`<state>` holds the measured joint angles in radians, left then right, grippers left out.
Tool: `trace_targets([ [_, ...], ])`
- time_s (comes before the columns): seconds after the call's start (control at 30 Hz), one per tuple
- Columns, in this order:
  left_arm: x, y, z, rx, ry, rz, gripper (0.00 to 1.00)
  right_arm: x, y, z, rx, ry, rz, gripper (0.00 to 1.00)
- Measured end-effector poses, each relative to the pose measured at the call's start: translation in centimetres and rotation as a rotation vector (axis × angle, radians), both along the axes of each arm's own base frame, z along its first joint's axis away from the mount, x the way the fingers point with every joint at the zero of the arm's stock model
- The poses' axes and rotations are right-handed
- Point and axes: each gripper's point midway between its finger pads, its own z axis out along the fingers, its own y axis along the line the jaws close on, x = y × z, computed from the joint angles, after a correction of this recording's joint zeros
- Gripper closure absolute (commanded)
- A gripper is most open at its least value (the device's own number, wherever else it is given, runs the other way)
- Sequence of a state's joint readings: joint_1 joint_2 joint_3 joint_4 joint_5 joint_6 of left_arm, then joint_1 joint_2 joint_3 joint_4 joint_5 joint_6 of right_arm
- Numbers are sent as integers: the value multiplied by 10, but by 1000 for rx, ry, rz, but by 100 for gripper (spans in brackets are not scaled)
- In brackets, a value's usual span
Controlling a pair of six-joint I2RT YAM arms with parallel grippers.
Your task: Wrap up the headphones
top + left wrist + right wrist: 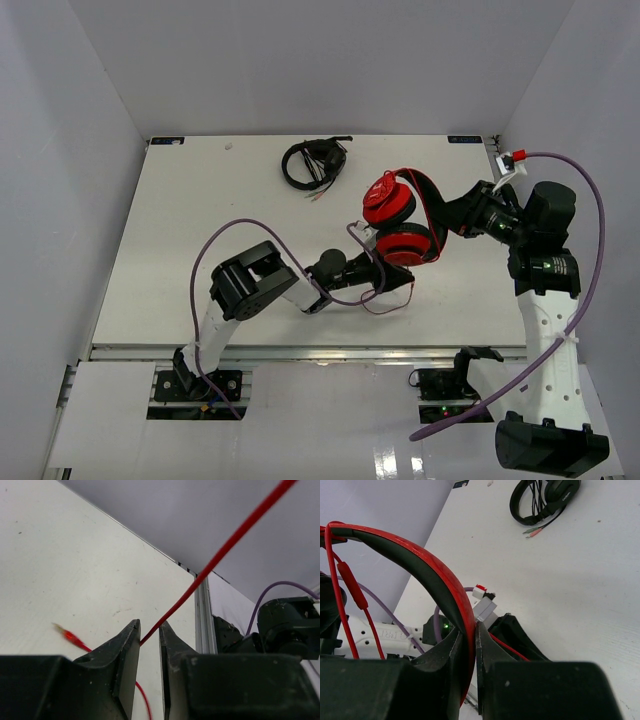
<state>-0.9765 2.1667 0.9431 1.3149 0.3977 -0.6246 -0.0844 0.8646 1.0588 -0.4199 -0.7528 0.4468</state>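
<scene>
Black headphones [314, 164] lie beyond red headphones [400, 215]; apart.

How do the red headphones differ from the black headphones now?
The red headphones are held by the headband in the right pincer; the black headphones lie untouched on the table. The red pair's cable stretches to the left pincer; the black pair's cable lies bunched. Both are over-ear.

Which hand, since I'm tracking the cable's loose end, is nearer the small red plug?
Left. The left hand has the thin red cable between its fingers, with the small red plug just beside it. The right hand grips the red headphones' headband, farther away.
</scene>
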Motion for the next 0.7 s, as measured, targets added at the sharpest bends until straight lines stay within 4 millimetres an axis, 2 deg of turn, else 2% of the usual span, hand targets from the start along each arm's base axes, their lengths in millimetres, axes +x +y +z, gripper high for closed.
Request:
trace_targets([
  [0.13,12,-17,9,-15,-12,6,68,-2,1,3,17,2,5,92],
  [0.27,15,-23,16,-29,-25,4,68,-2,0,8,27,1,-7,92],
  [0.37,10,-25,8,-8,-21,-9,67,-1,-2,15,33,-11,-15,92],
  [0.57,-10,-32,-26,75,-1,-51,67,1,-4,21,41,-23,-26,92],
  [0.7,-19,-35,-36,108,2,-69,70,2,-6,22,47,-21,-36,92],
])
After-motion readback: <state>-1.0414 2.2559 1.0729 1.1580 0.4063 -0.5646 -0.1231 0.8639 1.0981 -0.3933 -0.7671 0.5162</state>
